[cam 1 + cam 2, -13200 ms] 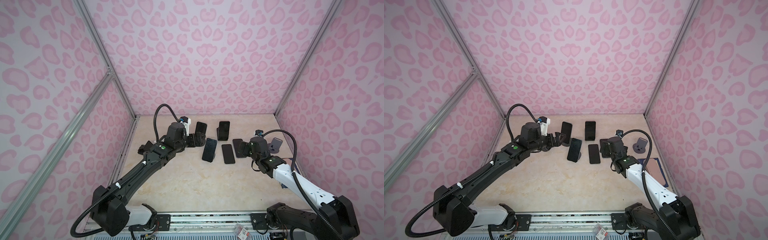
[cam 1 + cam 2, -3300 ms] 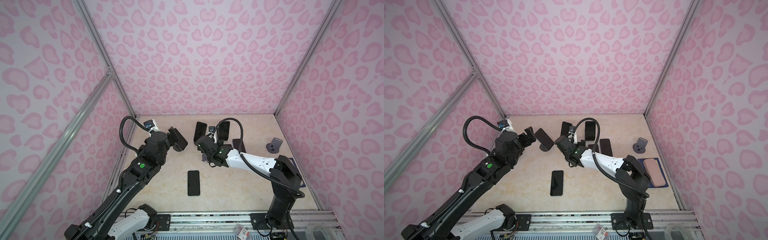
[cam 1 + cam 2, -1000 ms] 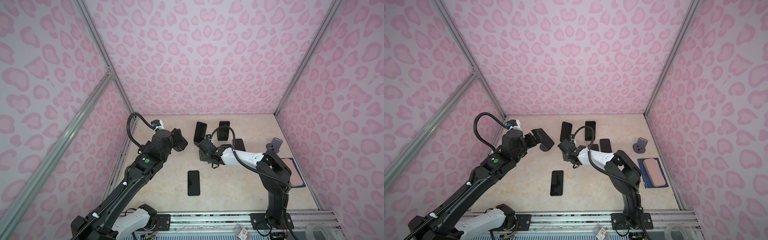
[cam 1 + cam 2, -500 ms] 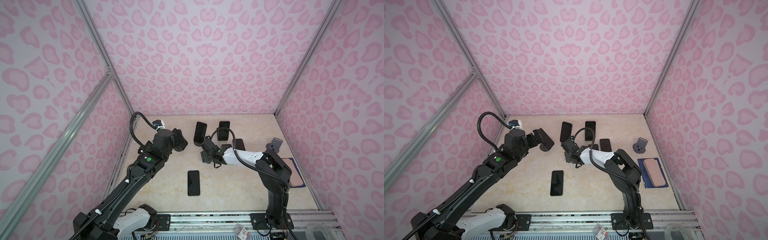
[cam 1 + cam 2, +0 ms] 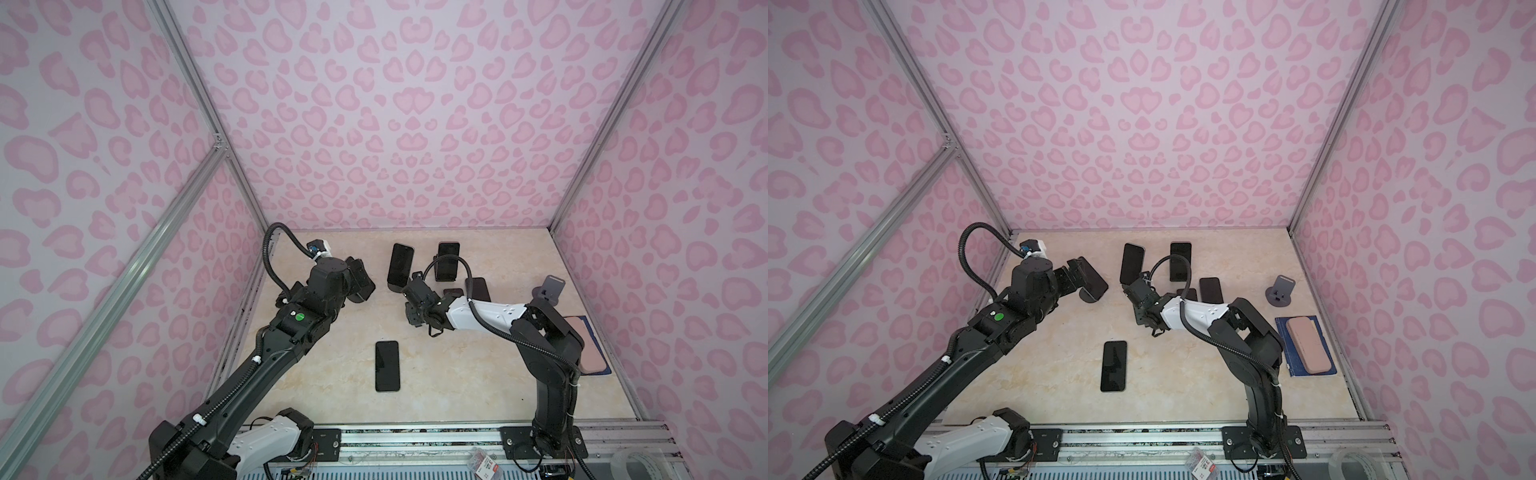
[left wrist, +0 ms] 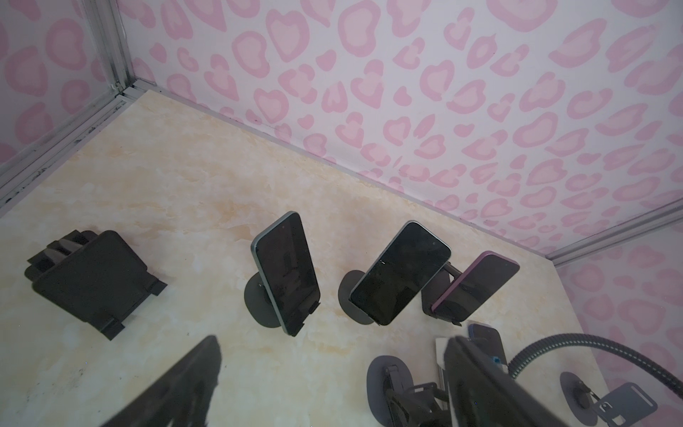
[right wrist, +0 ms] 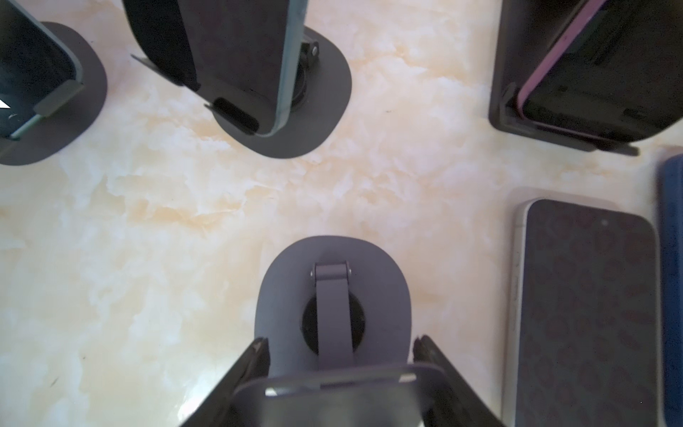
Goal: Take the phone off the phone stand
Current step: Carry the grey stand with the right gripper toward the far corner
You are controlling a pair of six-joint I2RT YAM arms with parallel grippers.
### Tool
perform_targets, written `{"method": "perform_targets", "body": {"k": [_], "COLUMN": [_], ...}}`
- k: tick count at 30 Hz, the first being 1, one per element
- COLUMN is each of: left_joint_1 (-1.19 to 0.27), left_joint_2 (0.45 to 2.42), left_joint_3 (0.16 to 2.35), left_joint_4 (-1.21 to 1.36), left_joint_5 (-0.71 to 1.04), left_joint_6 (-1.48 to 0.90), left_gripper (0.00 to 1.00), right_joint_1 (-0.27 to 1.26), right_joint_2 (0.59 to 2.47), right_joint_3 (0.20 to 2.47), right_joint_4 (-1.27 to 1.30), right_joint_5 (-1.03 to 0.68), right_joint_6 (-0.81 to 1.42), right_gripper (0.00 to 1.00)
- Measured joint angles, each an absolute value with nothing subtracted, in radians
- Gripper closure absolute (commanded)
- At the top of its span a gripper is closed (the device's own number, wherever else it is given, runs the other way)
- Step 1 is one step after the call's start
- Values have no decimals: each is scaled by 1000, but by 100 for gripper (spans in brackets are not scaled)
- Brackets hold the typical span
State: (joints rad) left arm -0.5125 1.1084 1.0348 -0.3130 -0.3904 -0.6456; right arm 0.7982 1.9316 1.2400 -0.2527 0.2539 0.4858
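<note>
Back left a bare stand (image 6: 92, 281) is standing. To its right phone A (image 5: 1131, 264), phone B (image 5: 1180, 262) and phone C (image 5: 1210, 290) are leaning on stands (image 6: 258, 305). Before them a near stand (image 7: 332, 295) is sitting, a flat phone (image 7: 584, 314) beside it. A lone phone (image 5: 1113, 365) is lying front centre. Far right, a case (image 5: 1310, 347) is resting on a mat (image 5: 1295, 368), an empty stand (image 5: 1281, 291) behind.

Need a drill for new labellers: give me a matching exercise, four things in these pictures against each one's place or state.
Things: 1 right gripper; 2 left gripper; 3 pink case; 4 purple-edged phone.
States: A propped on a black stand; B open, empty; C lying on the blue mat; D shut on an empty grey stand.
Pairs: 1-D, 2-B, 3-C, 4-A.
</note>
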Motion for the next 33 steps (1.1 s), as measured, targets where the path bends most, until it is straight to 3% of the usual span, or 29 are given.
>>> {"method": "perform_targets", "body": {"k": [15,26,33], "left_joint_1": [-513,-513,-513], "left_joint_2": [1107,1073,1073], "left_joint_3": [1036,1037,1037], "left_joint_4": [-314,-316,-316], "left_joint_5": [-372,-331,-310], "left_joint_6": [-646,-654,-654], "left_gripper": [3,3,3], "right_joint_1": [772,476,237], "right_joint_2": [1781,1475,1496], "right_joint_3": [1179,999,1004], "right_joint_4": [-238,-270,-235], "right_joint_5": [253,267,294], "right_joint_6": [455,426,380], "right_gripper": [45,46,46]}}
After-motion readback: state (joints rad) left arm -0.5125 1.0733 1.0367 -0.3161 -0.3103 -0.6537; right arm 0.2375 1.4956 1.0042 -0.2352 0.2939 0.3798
